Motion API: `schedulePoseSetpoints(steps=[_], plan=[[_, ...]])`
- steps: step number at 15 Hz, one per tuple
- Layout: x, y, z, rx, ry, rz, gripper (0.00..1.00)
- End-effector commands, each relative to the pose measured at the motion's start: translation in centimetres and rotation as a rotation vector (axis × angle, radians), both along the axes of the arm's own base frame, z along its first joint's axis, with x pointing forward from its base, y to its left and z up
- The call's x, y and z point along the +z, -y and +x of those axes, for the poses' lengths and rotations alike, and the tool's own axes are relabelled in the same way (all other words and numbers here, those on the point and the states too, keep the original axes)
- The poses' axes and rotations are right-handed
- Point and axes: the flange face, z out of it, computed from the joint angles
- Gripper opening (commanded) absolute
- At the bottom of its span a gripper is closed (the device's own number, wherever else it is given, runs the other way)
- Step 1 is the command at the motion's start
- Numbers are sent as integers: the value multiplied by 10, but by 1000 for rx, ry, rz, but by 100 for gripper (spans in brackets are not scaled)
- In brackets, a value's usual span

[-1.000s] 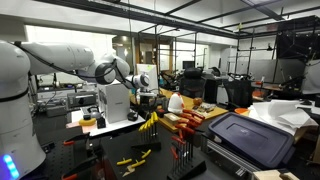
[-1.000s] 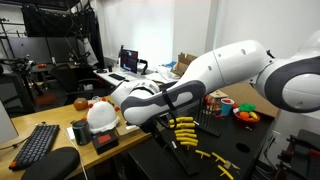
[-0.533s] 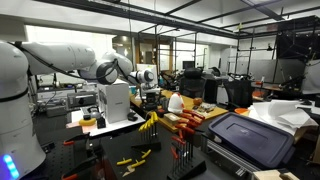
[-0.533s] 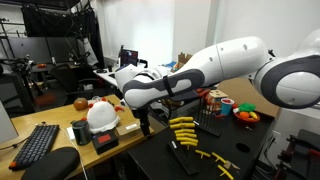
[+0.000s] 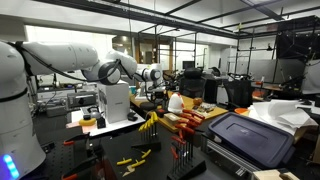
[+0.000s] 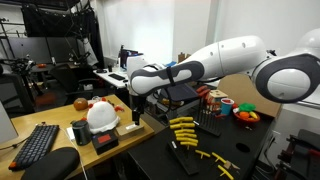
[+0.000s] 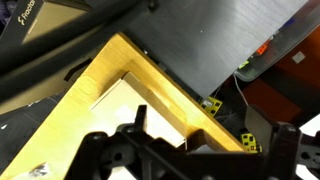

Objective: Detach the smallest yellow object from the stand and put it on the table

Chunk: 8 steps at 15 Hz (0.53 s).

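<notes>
Several yellow tools (image 6: 183, 124) sit on the black stand (image 6: 215, 142) around 5 o'clock in an exterior view, can't tell which is smallest tbh, with the gripper (image 6: 136, 112) at their 9 o'clock over the wooden table (image 7: 95, 85), jaws wide apart, holding nothing.

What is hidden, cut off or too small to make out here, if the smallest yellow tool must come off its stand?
- Yellow tools: too small in both exterior views to tell which is smallest or how they are mounted.
- Wrist view: the tools lie outside the frame; a wooden desk edge, a small cardboard box and dark surfaces show.
- Hand: in the wrist view dark and cut off by the bottom edge; tiny in the exterior views.
</notes>
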Motion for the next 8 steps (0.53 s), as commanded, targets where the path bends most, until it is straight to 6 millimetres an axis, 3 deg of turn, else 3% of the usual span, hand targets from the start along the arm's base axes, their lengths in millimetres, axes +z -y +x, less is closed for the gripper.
schedulePoseSetpoints(steps=[1, 8], plan=[[15, 15, 18, -147, 110, 70, 100], [32, 51, 44, -462, 303, 176, 100]])
